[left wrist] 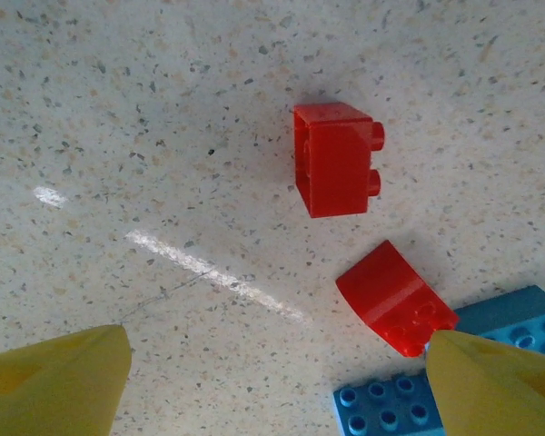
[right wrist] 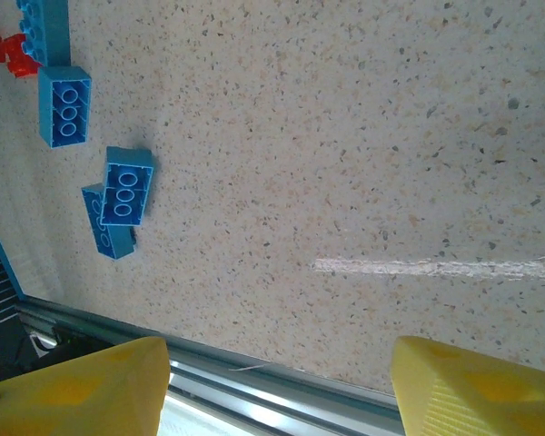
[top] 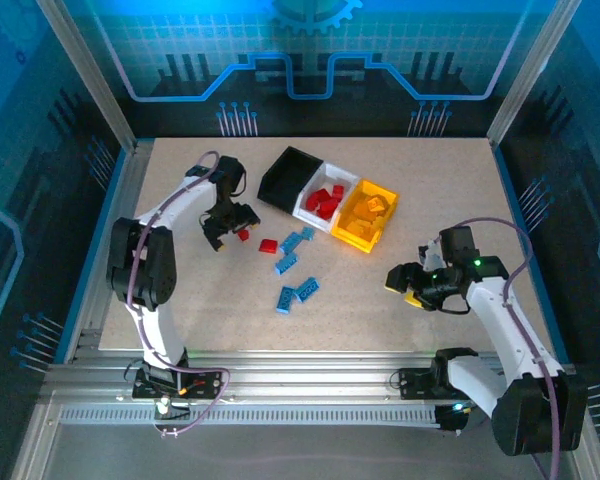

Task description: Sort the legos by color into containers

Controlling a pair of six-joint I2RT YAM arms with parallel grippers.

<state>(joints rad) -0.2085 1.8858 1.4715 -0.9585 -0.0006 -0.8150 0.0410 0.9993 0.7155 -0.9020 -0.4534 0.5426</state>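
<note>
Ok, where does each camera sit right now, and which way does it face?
Top external: above, behind the bases, looking down on the table; both arms, containers.
Left wrist: faces down at red bricks; own yellow fingertips at the bottom.
Right wrist: faces down at blue bricks and the table's near rail; own fingertips.
Shared: top and left wrist both show those red bricks.

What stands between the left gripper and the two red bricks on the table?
Nothing visible does. The left gripper is open over the table, and the square red brick lies alone ahead of it. The sloped red brick lies close beside a blue brick, which could crowd one finger.
</note>
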